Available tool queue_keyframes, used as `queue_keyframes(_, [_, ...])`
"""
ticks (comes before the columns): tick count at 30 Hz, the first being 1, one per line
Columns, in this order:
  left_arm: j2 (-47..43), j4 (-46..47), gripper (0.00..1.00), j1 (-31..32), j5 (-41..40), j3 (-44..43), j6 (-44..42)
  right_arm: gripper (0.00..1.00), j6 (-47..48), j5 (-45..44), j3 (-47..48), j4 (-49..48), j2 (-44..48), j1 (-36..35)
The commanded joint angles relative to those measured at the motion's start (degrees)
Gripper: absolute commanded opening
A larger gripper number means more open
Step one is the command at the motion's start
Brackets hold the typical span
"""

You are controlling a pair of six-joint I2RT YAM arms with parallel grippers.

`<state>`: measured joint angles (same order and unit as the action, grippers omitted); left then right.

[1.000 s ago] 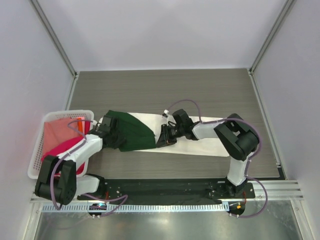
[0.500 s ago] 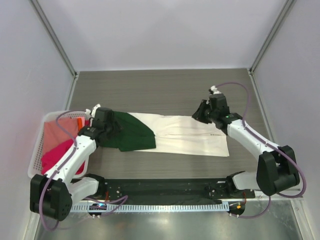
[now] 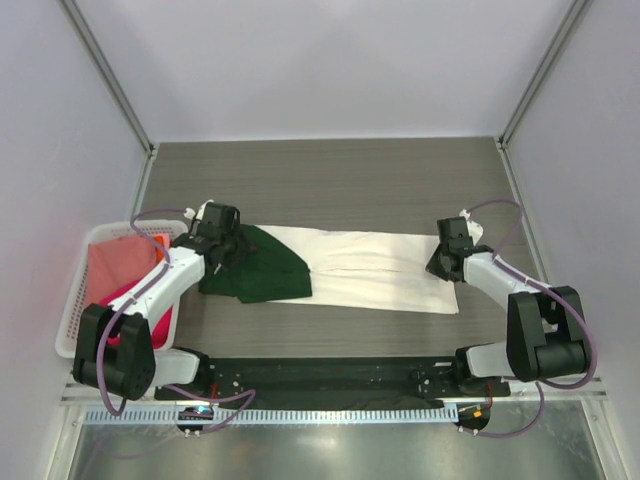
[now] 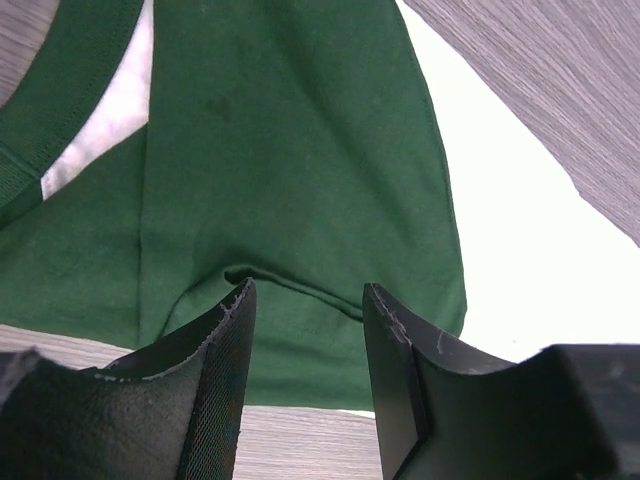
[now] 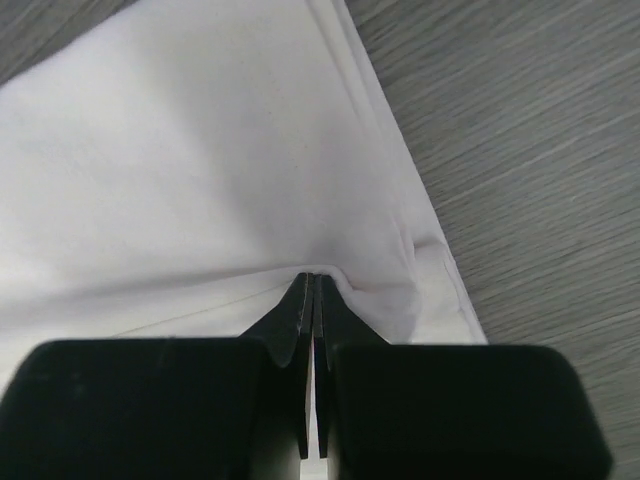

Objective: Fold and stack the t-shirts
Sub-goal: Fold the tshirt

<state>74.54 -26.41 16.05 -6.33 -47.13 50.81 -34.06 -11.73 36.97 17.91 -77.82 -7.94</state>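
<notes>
A cream t-shirt (image 3: 375, 268) lies flat across the middle of the table, blank side up. Dark green fabric (image 3: 262, 268) lies on its left end. My left gripper (image 3: 222, 238) is open over the green fabric's far left part. In the left wrist view its jaws (image 4: 305, 300) stand apart above the green cloth (image 4: 290, 150), holding nothing. My right gripper (image 3: 447, 262) is at the cream shirt's right edge. In the right wrist view it (image 5: 312, 285) is shut on a pinched fold of the cream cloth (image 5: 200, 150). Salmon-pink (image 3: 115, 262) and magenta (image 3: 163, 322) shirts lie in the basket.
A white plastic lattice basket (image 3: 72, 310) stands at the table's left edge. Bare grey wood-grain table (image 3: 330, 185) lies behind the shirts. Walls enclose the table on three sides. The black arm base rail (image 3: 330, 378) runs along the near edge.
My right gripper has moved from the middle of the cream shirt out to its right edge and now pinches it. My left gripper has shifted toward the back of the green fabric.
</notes>
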Motion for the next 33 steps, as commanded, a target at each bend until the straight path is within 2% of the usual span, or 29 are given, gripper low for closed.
queue_keyframes(1, [0.43, 1.81, 0.48, 0.20, -1.23, -0.24, 0.17, 0.03, -3.02, -3.74, -2.34, -1.21, 3.45, 1.09])
queue_keyframes(8, [-0.97, 0.49, 0.47, 0.12, -1.06, 0.55, -0.18, 0.01, -2.50, -5.85, -4.45, 2.39, 16.19, 1.00])
queue_keyframes(11, [-3.26, -1.00, 0.46, 0.20, -0.70, 1.52, -0.27, 0.04, -0.05, -3.67, -2.79, 2.57, 16.83, 0.91])
queue_keyframes(16, [-10.97, -5.13, 0.47, 0.82, -1.49, 6.86, 2.10, 0.15, 6.81, 15.46, 1.70, -0.77, 12.44, 0.65])
queue_keyframes(18, [-13.36, -5.14, 0.47, 0.82, -1.58, 9.24, 4.99, 0.17, 8.04, 17.78, 3.54, -1.74, 9.81, -1.01])
queue_keyframes(25, [-18.73, -4.26, 0.47, 0.82, -2.28, 16.46, 12.20, 0.27, 10.33, 14.98, 5.74, -1.74, 5.49, -11.82])
queue_keyframes(28, [-18.12, -2.68, 0.49, 0.82, -4.04, 18.04, 13.53, 0.36, 10.60, 13.92, 6.01, -1.13, 4.61, -16.83])
queue_keyframes(29, [-17.68, -2.33, 0.52, 0.73, -5.17, 18.30, 13.70, 0.38, 10.68, 13.66, 6.09, -0.69, 4.35, -17.88])
queue_keyframes(33, [-12.95, 0.74, 0.52, -0.32, -6.77, 18.22, 13.44, 0.43, 11.56, 9.90, 6.27, 2.73, 3.64, -22.46])
